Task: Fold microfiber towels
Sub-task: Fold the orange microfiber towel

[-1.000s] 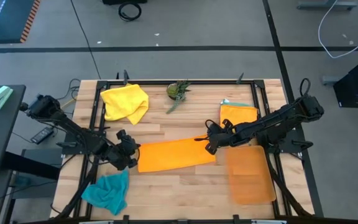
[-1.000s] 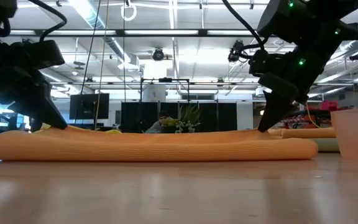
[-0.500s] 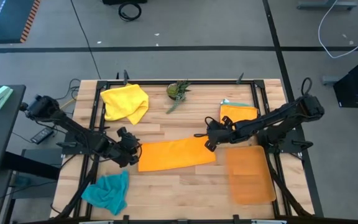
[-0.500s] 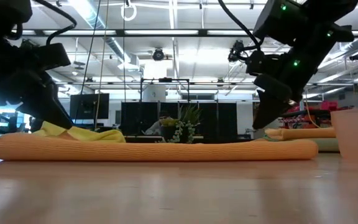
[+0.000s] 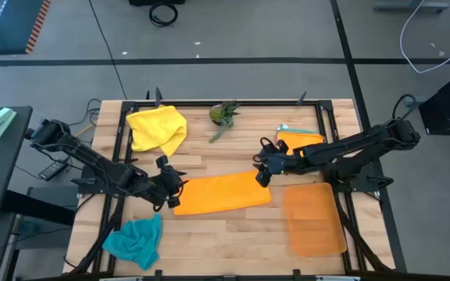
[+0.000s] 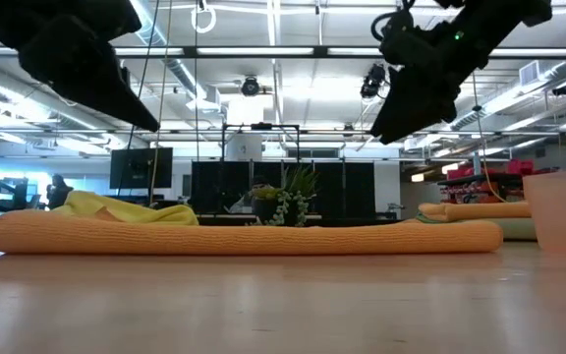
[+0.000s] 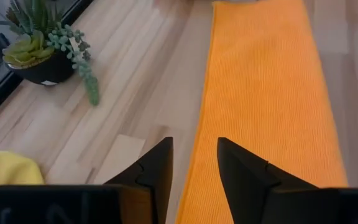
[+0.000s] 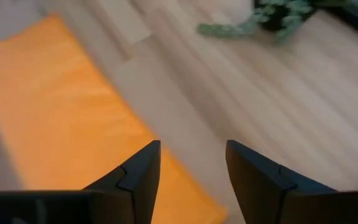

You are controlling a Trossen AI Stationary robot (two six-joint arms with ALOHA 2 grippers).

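Here, the folded orange towel (image 5: 222,193) is laid flat mid-bench. The left gripper (image 5: 174,190) is held above its left end, the right gripper (image 5: 261,172) above its right end; both are open and empty. The yellow towel (image 5: 157,128) is seen behind it, the teal towel (image 5: 135,240) in front.

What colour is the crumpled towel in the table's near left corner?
Teal. The crumpled towel shows best in the high view.
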